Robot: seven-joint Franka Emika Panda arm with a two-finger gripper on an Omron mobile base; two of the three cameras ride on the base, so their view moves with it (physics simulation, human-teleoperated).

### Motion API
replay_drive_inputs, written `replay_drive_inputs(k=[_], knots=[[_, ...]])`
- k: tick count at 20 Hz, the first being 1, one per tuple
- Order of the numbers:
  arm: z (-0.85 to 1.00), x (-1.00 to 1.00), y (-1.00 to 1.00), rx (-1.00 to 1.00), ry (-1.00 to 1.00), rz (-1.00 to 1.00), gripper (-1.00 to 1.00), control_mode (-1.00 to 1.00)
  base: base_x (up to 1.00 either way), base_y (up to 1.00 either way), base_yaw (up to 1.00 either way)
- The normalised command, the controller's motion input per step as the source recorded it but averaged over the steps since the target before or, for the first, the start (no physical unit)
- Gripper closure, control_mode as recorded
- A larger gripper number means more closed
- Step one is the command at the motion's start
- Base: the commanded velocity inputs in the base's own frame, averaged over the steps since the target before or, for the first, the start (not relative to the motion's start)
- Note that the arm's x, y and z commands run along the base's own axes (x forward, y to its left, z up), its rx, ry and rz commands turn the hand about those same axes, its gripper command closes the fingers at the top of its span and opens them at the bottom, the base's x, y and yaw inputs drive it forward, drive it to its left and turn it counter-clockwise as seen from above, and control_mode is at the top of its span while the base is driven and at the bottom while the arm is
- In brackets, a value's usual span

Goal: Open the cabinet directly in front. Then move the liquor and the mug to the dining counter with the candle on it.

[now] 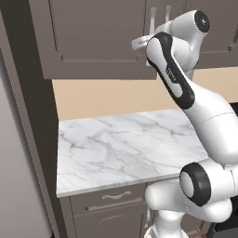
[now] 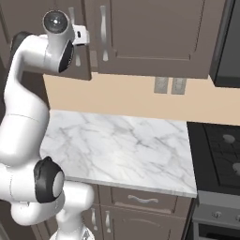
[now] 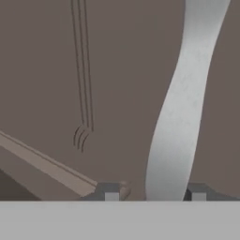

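The cabinet (image 1: 97, 37) is a dark grey-brown wall cabinet above the worktop, and its left door is slightly open. In the hand view its wavy silver handle (image 3: 180, 108) runs down the panelled door and passes between my two fingertips. My gripper (image 3: 155, 192) is open around that handle, which sits close to the right fingertip (image 3: 199, 193), with a gap to the left one. From the right base view, my hand (image 2: 82, 33) is raised against the left door beside the other door's handle (image 2: 104, 33). The liquor, the mug, the dining counter and the candle are out of view.
A marble worktop (image 1: 125, 148) with a beige backsplash lies below the cabinet, with drawer-fronted base cabinets (image 1: 111, 200) under it. A dark stovetop (image 2: 220, 150) adjoins it on the right. A tall dark panel (image 1: 23, 139) bounds the left side.
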Motion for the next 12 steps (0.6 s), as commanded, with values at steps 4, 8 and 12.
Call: replay_drive_inputs(k=[4,8,12], knots=[[-0.1,-0.4,1.0,0.0,-0.04,0.07,1.0,-1.0,0.0,0.0,0.0],[-0.1,-0.44,1.0,-0.01,-0.03,0.05,1.0,-1.0,0.0,0.0,0.0],[-0.1,-0.47,1.0,-0.01,-0.02,0.04,1.0,-1.0,0.0,0.0,0.0]])
